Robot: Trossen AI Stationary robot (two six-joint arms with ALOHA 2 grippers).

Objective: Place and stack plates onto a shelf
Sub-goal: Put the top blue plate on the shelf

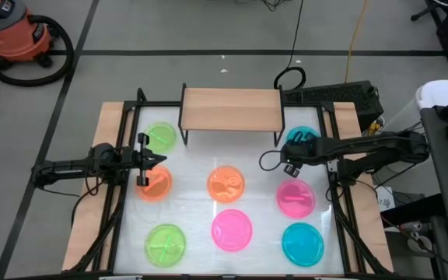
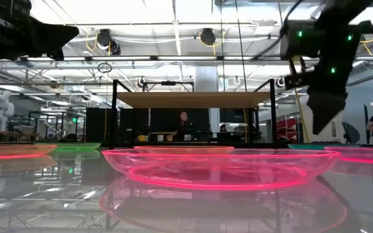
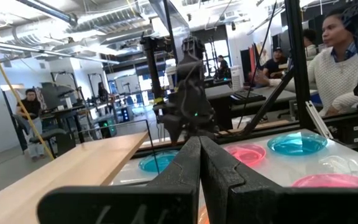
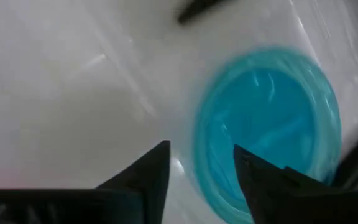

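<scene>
Eight round translucent plates lie flat on the white tabletop [image 1: 193, 210], among them the far cyan plate [image 1: 302, 136], an orange plate [image 1: 155, 185] and a pink plate [image 1: 295, 197]. The light-wood shelf [image 1: 232, 109] stands on black legs at the far edge and carries nothing. My right gripper [image 4: 197, 165] is open and hovers above the near-left rim of the far cyan plate [image 4: 266, 130], clear of it in the low view [image 2: 322, 120]. My left gripper [image 1: 150, 161] is shut, level, above the far edge of the left orange plate.
More plates lie flat on the table: green [image 1: 160, 138], orange [image 1: 226, 183], pink [image 1: 232, 230], green [image 1: 166, 243], cyan [image 1: 302, 243]. A black frame [image 1: 119, 194] runs along the table's sides. People [image 3: 337, 56] sit in the room beyond.
</scene>
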